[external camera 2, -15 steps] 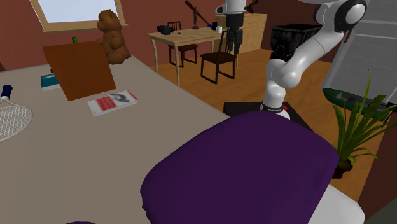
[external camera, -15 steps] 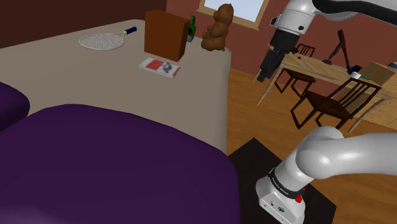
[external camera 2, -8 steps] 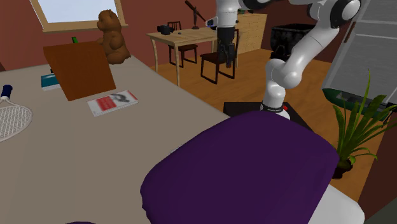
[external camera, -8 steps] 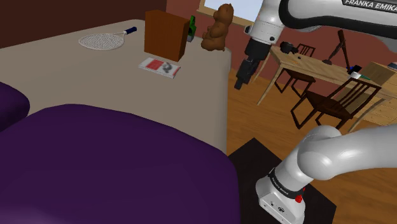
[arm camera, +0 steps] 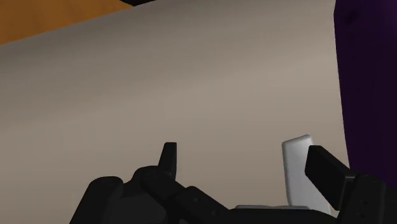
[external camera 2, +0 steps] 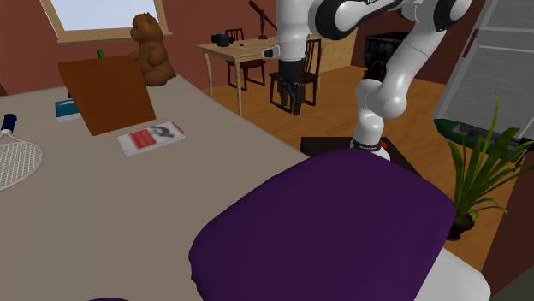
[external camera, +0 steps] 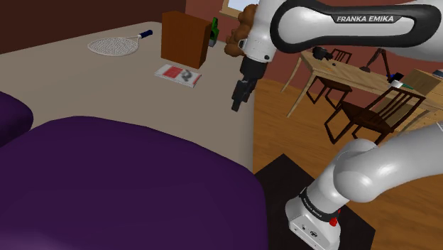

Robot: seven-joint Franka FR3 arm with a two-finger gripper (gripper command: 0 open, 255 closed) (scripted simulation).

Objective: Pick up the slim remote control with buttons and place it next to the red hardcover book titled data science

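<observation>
purple blanket (external camera: 128,185) covers the near part of one bed (external camera: 85,92) in the shoulder view. on the bed's tan top lie one racket (external camera: 113,45), one brown box (external camera: 183,37) and one red and white book (external camera: 177,74). what is in the box cannot be seen. one teddy bear (external camera: 232,46) sits partly behind the arm (external camera: 341,25). two chairs (external camera: 375,112) stand by one wooden table (external camera: 355,74). the black pincer (external camera: 237,105) hangs in the air by the bed's edge, well apart from the book.

in the second exterior view one green plant (external camera 2: 483,162) grows in one pot (external camera 2: 462,227). one small blue-green thing (external camera 2: 64,108) lies just beside the box. which thing is the remote cannot be told.

in the wrist view the two fingers (arm camera: 168,156) stand wide apart above the bed's tan top.
</observation>
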